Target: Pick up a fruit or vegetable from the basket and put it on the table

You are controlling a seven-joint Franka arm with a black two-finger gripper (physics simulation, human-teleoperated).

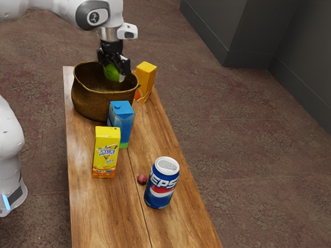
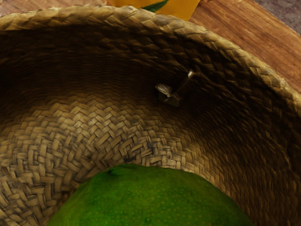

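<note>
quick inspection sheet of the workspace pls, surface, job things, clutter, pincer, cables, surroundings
Surface: wooden table, dark seam along it
Job's things: green fruit at the mouth of the woven basket; small unidentified item inside the basket
Clutter: blue carton, yellow drink carton and Pepsi can, all upright; small reddish ball beside the can; orange carton beside the basket
Pincer: closed on the green fruit
Cables: nothing seen
Surroundings: brown mottled floor, dark grey wall
</note>
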